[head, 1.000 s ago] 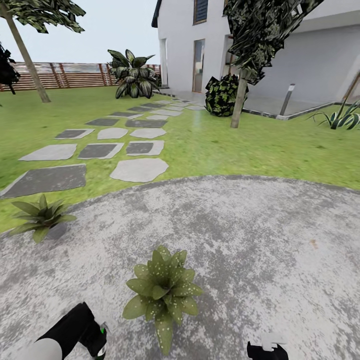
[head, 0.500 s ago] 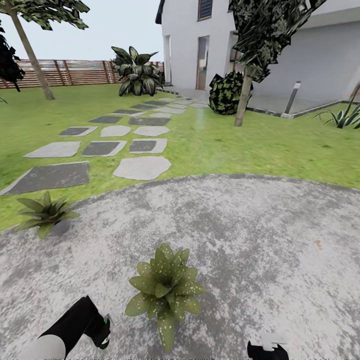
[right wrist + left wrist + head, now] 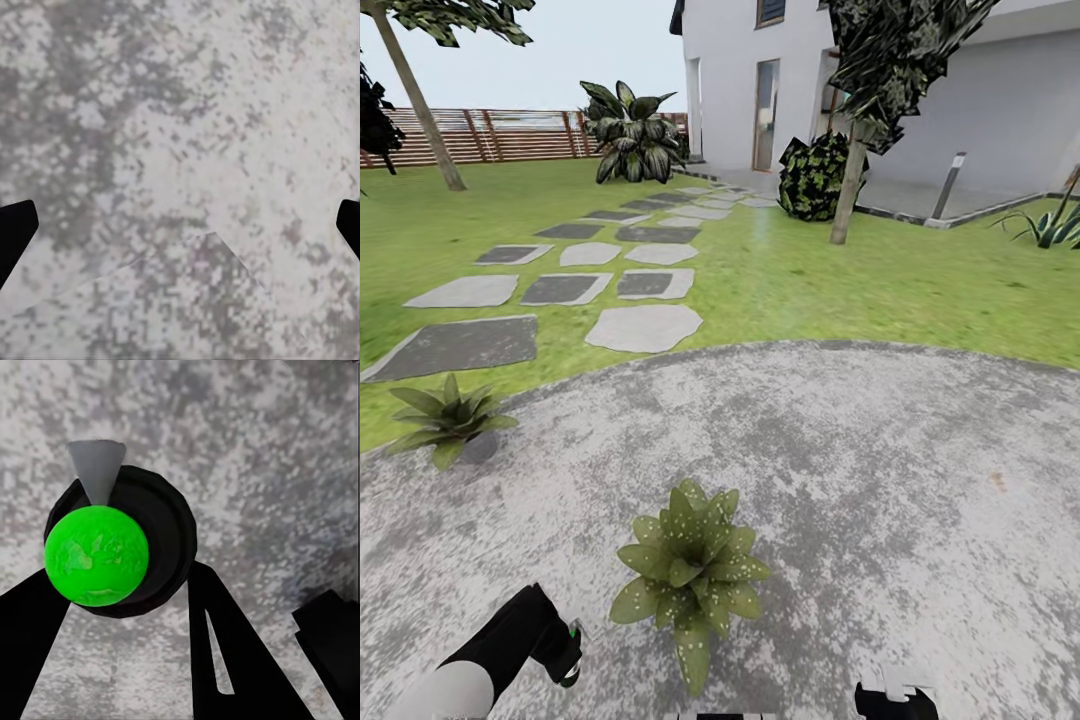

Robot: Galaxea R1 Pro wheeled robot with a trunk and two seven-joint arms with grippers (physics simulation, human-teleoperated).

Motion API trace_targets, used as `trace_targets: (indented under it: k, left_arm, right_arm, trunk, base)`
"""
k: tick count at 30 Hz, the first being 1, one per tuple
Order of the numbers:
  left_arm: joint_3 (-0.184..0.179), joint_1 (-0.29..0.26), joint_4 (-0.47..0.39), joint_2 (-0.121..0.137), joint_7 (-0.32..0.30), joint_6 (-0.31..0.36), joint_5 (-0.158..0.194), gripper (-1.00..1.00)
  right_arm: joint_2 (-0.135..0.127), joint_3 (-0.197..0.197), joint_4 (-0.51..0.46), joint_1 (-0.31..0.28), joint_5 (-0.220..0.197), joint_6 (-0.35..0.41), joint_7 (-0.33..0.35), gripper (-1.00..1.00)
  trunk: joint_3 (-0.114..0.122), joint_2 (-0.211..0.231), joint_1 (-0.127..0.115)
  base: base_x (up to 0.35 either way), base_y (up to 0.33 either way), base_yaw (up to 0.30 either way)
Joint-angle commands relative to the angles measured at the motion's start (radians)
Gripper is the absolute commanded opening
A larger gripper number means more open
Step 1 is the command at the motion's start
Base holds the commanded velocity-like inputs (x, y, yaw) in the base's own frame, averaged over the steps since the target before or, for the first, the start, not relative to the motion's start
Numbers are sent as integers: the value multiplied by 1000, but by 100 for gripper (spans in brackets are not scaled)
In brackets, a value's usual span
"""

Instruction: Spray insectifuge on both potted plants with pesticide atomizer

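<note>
Looking down at the grey patio (image 3: pixel 880 480), I see one potted plant (image 3: pixel 688 570) just ahead of me and the other potted plant (image 3: pixel 448 420) off to my left, at the patio's edge by the grass. My left gripper (image 3: pixel 127 652) holds the pesticide atomizer (image 3: pixel 120 544) — I see its green top and grey nozzle. My right gripper (image 3: pixel 180 225) is cut off at the picture's edges — its tips look far apart, I think.

I see the patio (image 3: pixel 880 480) as rough, mottled grey stone, matt. The atomizer (image 3: pixel 120 547) looks like smooth plastic, its green cap slightly glossy. Fence (image 3: pixel 510 135): brown wooden slats. Left gripper (image 3: pixel 135 660) fingers: matt black.
</note>
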Motion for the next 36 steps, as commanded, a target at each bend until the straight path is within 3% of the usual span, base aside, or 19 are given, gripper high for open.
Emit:
trace_targets:
  k: [1,3,6,12,19,22,26,30,34,36]
  left_arm:
    - [4,-2,-3,-7,-8,30,-7,-100]
    - [-2,-19,-3,-16,-9,87,-9,-100]
    - [-4,-38,-3,-22,-11,114,-9,-100]
    - [1,-30,-2,-3,-17,104,-6,-100]
    - [-1,-33,-2,-9,-17,103,-7,-100]
    - [-1,-46,-4,-16,-15,107,-4,-100]
    - [-1,-113,-20,-21,-15,121,-3,-100]
    - [-4,-148,-20,-7,-25,122,-7,-100]
    - [-7,-151,-15,21,-80,120,-16,-100]
    - [-12,-147,-10,23,-106,119,-19,-100]
  right_arm:
    - [-1,10,2,0,-8,-3,-1,100]
    - [-1,10,3,0,-8,-3,0,100]
    - [-2,10,3,0,-8,-3,-1,100]
    - [0,10,3,0,-8,-2,-2,100]
    - [0,11,3,0,-9,-2,-1,100]
    - [0,11,3,0,-9,-2,-1,100]
    - [0,11,3,0,-9,-2,-1,100]
    - [0,12,3,0,-9,-2,-1,100]
    - [0,12,3,0,-9,-2,-1,100]
    - [0,12,3,0,-9,-2,-1,100]
  trunk:
    - [-1,0,0]
    - [-1,0,0]
    - [-1,0,0]
    - [-1,0,0]
    - [-1,0,0]
    - [-1,0,0]
    - [-1,0,0]
    - [-1,0,0]
    - [-1,0,0]
    - [-1,0,0]
  base:
    - [0,0,0]
    - [0,0,0]
    - [0,0,0]
    - [-57,0,0]
    - [-223,0,-103]
    - [-12,0,-84]
    - [-2,0,-11]
    - [0,0,0]
    - [0,0,0]
    - [0,0,0]
